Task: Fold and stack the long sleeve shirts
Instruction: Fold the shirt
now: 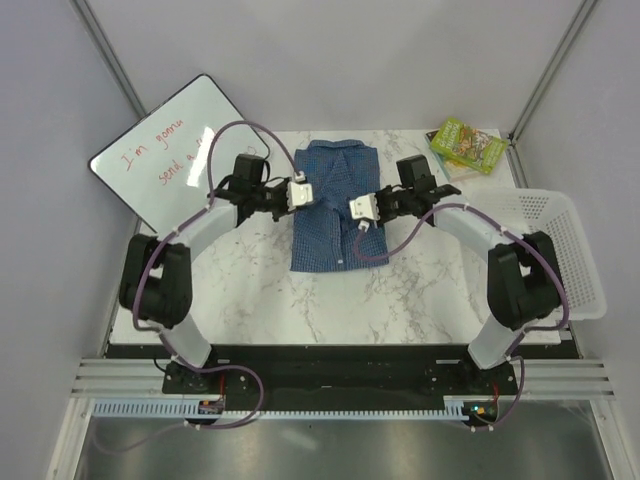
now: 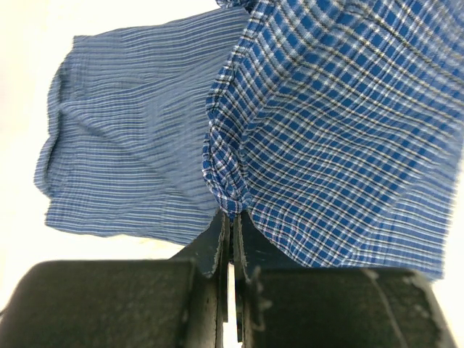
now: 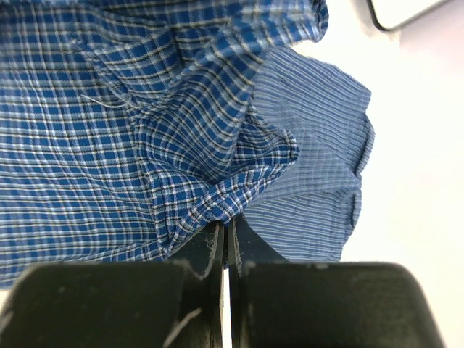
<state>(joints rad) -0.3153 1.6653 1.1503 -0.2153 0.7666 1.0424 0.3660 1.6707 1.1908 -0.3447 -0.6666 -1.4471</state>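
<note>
Centrally, shirt: blue finely checked cloth long sleeve shirt point(image 1: 330, 235), partly folded, on white marbled table point(image 1: 250, 290).
Left gripper point(image 2: 232, 216): jaws closed, pinching shirt's left edge.
Right gripper point(image 3: 225, 226): jaws closed, pinching bunched fold at right edge.

Bright, even light from above; shadows on the counter point(image 1: 400, 300) are faint. In the wrist views the background burns out white, the shirt point(image 2: 348, 130) reads crisp, and the left claw point(image 2: 230, 219) and right claw point(image 3: 225, 228) at 6 o'clock sit dark and soft.
</note>
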